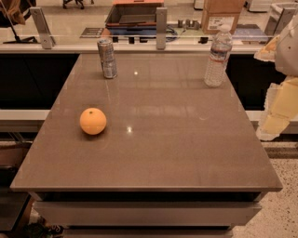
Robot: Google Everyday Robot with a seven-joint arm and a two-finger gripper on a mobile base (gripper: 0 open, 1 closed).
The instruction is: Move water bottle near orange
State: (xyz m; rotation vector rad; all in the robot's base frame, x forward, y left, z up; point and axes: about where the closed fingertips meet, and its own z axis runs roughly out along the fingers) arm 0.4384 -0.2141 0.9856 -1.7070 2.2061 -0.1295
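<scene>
Approach step: the gripper (278,109), seemingly hanging at the right, fully open, must reach left to the clear ribbed plastic water bottle (218,58).

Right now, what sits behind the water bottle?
Behind the water bottle runs a white ledge, and past it stands a cardboard box; the bottle's cap covers part of the box's lower edge. The tool hangs right of the table.
</scene>
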